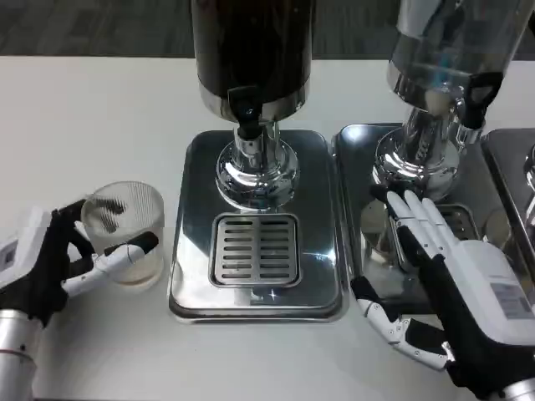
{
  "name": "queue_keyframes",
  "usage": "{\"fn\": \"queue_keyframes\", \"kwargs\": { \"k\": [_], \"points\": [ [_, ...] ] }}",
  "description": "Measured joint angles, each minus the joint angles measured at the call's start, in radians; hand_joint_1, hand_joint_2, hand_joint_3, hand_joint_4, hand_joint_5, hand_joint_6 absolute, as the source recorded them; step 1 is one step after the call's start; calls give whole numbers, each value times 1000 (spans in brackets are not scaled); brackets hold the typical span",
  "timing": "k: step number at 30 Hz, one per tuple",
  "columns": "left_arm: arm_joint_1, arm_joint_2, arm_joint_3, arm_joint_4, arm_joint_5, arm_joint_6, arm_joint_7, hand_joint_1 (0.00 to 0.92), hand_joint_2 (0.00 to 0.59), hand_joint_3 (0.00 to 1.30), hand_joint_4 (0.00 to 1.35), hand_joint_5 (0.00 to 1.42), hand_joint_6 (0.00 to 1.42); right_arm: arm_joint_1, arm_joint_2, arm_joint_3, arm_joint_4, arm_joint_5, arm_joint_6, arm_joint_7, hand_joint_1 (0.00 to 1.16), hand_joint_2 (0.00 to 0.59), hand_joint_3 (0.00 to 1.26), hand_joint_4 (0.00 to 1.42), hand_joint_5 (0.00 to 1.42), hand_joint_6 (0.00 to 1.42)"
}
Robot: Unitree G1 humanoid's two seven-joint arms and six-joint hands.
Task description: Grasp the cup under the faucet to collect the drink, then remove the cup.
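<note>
The clear ribbed cup (127,236) stands upright in the left hand's (58,263) wrapped fingers, while the right hand (456,280) hovers spread.

Cup (125,234) in left hand (58,263), left of tray (318,209); faucet (248,125) behind grate (255,249); right hand (456,276) at right.

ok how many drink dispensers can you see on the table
2, maybe 3. A dark dispenser stands centre over the slotted drip tray; a clear dispenser stands right of it; a third tray edge at far right hints at another, cut off.
</note>
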Motion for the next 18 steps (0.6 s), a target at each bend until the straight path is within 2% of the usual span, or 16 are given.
{"fn": "queue_keyframes", "kwargs": {
  "k": [8,18],
  "points": [
    [18,19,24,-41,-1,-20,-2,253,127,506,573,855,1221,0,2,8,4,0,0,0,560,379,54,0,0,182],
    [38,20,42,-65,-11,-44,-17,254,128,538,612,899,1258,1,5,8,4,0,0,0,567,372,56,0,0,192]
  ]
}}
